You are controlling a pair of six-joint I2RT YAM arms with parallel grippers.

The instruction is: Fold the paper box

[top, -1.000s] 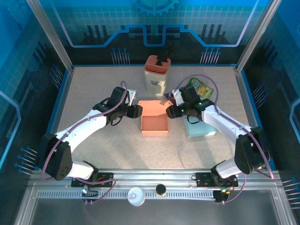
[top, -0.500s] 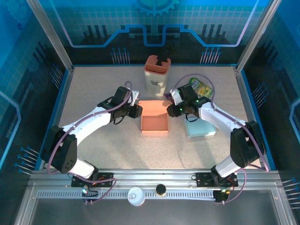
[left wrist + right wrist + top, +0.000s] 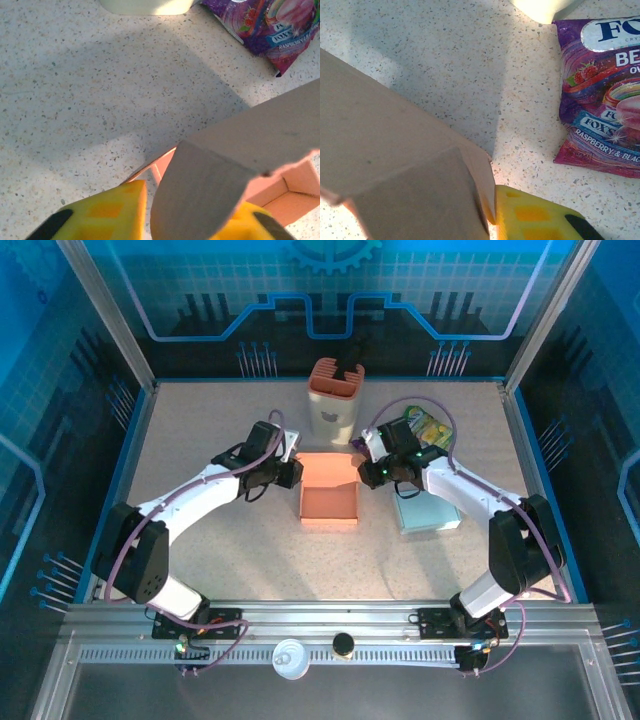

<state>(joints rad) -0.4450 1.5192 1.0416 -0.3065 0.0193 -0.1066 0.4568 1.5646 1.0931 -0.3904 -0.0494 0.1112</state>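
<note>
Your paper box [image 3: 330, 502] sits open-topped in the middle of the table [image 3: 220, 550], orange inside. The left gripper [image 3: 292, 473] is at its 10 o'clock corner and the right gripper [image 3: 366, 475] at its 2 o'clock corner, each arm reaching in from its own side.

In the left wrist view, the raised grey-brown left flap [image 3: 210, 180] stands between the yellow fingers [image 3: 107, 212]. A thin gap shows beside one of them, so you cannot tell whether they are pinching it. In the right wrist view, the right flap [image 3: 385, 150] lies right up against one yellow finger [image 3: 535, 217] and hides the other, so the grip there cannot be judged either.

Mind the crowding at the back. At 12 o'clock from the box, near its rear edge, stands a peach-and-white holder [image 3: 333, 405] with something dark in it. A purple Fox's candy bag [image 3: 428, 428] lies at 2 o'clock, just beyond the right gripper. A pale teal flat box [image 3: 432, 515] lies at 3 o'clock, partly under the right forearm. At 6 o'clock, on the near rail, a white round lid [image 3: 289, 658] and a black cap [image 3: 343, 644] sit well apart from the box.
</note>
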